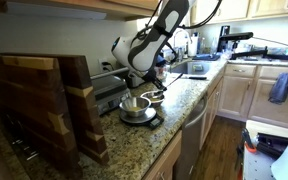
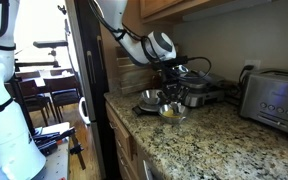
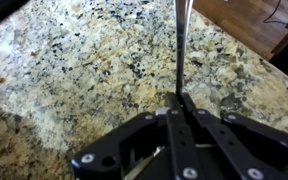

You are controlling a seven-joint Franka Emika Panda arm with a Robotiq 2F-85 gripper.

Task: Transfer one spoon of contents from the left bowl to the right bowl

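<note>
In the wrist view my gripper [image 3: 181, 100] is shut on the spoon [image 3: 180, 45], whose thin dark handle runs straight up and out of the frame over bare granite. Its scoop end is out of view, and so are both bowls in this view. In both exterior views the gripper [image 1: 150, 80] [image 2: 174, 82] hangs just above the two steel bowls. The left bowl [image 1: 134, 108] [image 2: 149, 98] is the larger one. The right bowl [image 1: 153, 96] [image 2: 171, 110] is smaller and shows a yellowish patch inside, the contents [image 2: 170, 111]. The spoon is too small to make out there.
The speckled granite counter [image 3: 74, 70] carries a wooden cutting board stack [image 1: 44, 100], a toaster [image 2: 274, 98] and dark appliances behind the bowls [image 2: 199, 92]. A sink area [image 1: 194, 68] lies farther along. The counter edge drops to a wooden floor [image 3: 254, 25].
</note>
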